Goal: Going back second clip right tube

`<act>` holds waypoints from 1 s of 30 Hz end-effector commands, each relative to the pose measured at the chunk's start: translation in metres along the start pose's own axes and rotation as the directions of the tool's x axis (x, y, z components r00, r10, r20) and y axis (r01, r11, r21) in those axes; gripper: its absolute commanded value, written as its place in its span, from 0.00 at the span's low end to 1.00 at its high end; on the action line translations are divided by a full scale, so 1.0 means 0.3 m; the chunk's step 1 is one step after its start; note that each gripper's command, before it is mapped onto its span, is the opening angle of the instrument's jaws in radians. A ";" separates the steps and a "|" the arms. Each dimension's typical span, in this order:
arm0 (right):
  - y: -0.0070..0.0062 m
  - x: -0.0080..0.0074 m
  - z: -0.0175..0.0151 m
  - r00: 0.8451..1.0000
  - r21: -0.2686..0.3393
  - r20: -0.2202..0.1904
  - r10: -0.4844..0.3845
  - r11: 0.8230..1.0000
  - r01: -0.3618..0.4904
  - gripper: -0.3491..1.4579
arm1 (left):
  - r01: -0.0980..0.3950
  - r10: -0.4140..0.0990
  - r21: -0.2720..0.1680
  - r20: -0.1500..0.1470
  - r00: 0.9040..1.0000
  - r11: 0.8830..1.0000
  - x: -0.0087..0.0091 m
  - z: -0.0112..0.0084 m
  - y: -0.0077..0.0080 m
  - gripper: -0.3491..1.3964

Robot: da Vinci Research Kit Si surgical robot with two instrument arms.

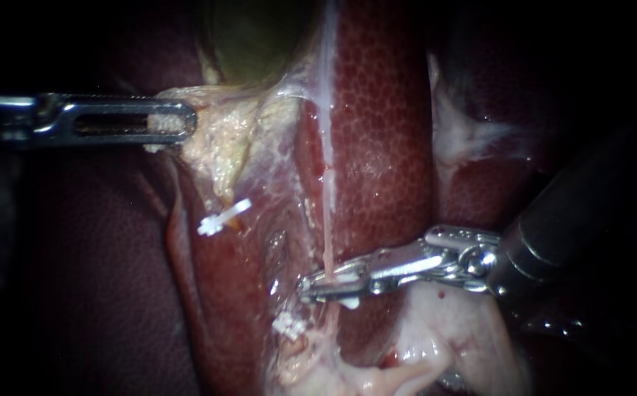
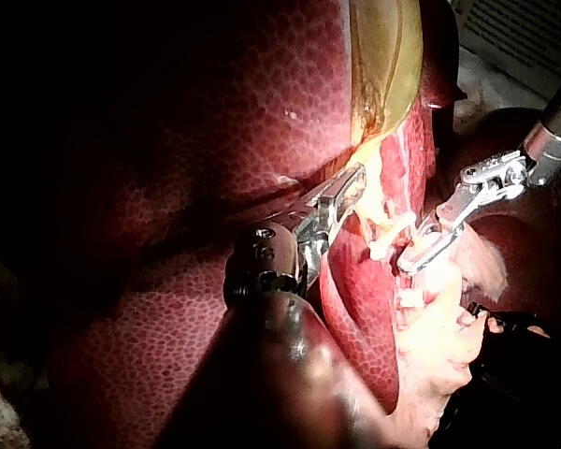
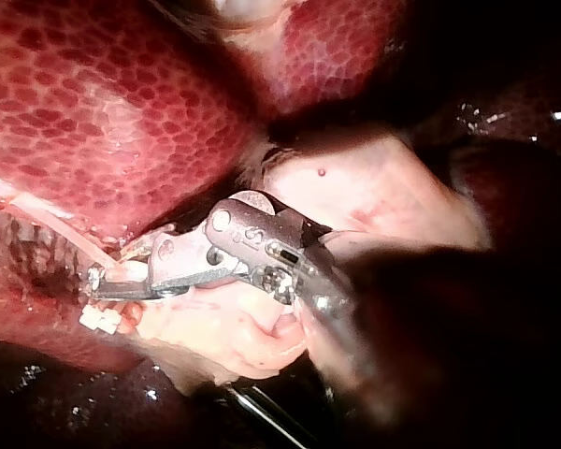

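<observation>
Left instrument (image 1: 179, 121): it comes in level from the left, with its shaft almost horizontal and its slotted jaws pointing right.
Left jaws: they are pressed together on the yellowish tissue (image 1: 219, 139) just under the gallbladder (image 1: 260, 37), and a bit of it shows through the slot.
Right instrument (image 1: 318, 287): its dark shaft slopes down from the right, and the wrist bends so the jaws point left across the liver (image 1: 384, 132).
Right jaws: they lie close together, clamped on the clip (image 1: 346, 279).
Right tube (image 1: 327, 242): this thin, pale pink strand runs straight down the liver's face and into the right jaws.
Clip: it is white and lies across the right tube, with one end poking out below the lower jaw.
Lower clip (image 1: 289, 325): it is white and sits just below the jaw tips, beside pale tissue.
Tilted clip (image 1: 223, 217): it is white and sits well to the left, below the yellowish tissue.
</observation>
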 end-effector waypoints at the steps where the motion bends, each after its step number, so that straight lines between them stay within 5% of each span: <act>1: 0.0000 0.0000 0.000 1.000 0.000 0.000 0.000 1.000 0.000 0.00 | 0.000 0.000 0.000 0.000 1.000 1.000 0.0000 0.0000 0.0000 0.00; 9: 0.0004 0.0003 0.000 1.000 -0.008 -0.005 0.000 1.000 0.000 0.02 | 0.000 0.000 0.000 0.000 1.000 1.000 0.0000 -0.0001 0.0000 0.00; 12: 0.0008 0.0009 0.001 1.000 -0.022 -0.023 0.000 1.000 -0.001 0.20 | 0.000 0.000 0.000 0.000 1.000 1.000 0.0000 -0.0001 0.0000 0.00; 19: 0.0024 0.0019 0.002 0.999 -0.042 -0.033 -0.034 0.999 0.033 0.42 | 0.000 0.000 0.000 0.000 1.000 1.000 0.0001 -0.0001 0.0000 0.00; 30: 0.0036 0.0052 -0.001 0.996 -0.087 -0.052 -0.073 0.994 0.068 0.52 | 0.000 0.000 0.000 0.000 1.000 1.000 0.0002 -0.0002 0.0000 0.00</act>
